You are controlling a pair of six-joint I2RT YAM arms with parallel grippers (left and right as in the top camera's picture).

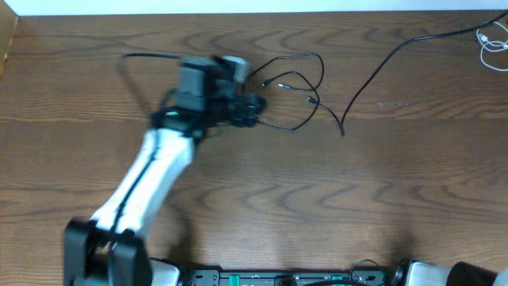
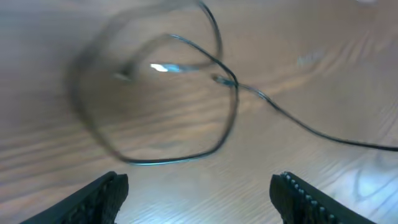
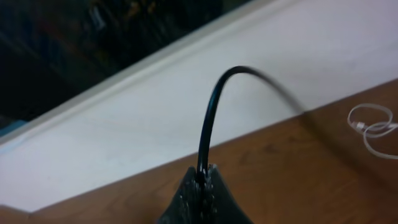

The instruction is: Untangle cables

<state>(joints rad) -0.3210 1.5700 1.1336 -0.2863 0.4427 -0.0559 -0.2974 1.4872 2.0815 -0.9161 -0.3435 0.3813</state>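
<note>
On table (image 1: 262, 183), far centre: black cable (image 2: 168, 160) looped, second black cable running diagonally toward far right corner. Count: two black cables, one white cable (image 1: 492, 44), white bunched in far right corner. Left gripper (image 2: 199, 186) above loops, jaws apart. Right gripper (image 3: 200, 177) clamped on black cable.

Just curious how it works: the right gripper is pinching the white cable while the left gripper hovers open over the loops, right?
Not quite: the right wrist view shows the right gripper pinching a black cable; the white cable lies free nearby. The left gripper does hover open over the loops.
</note>
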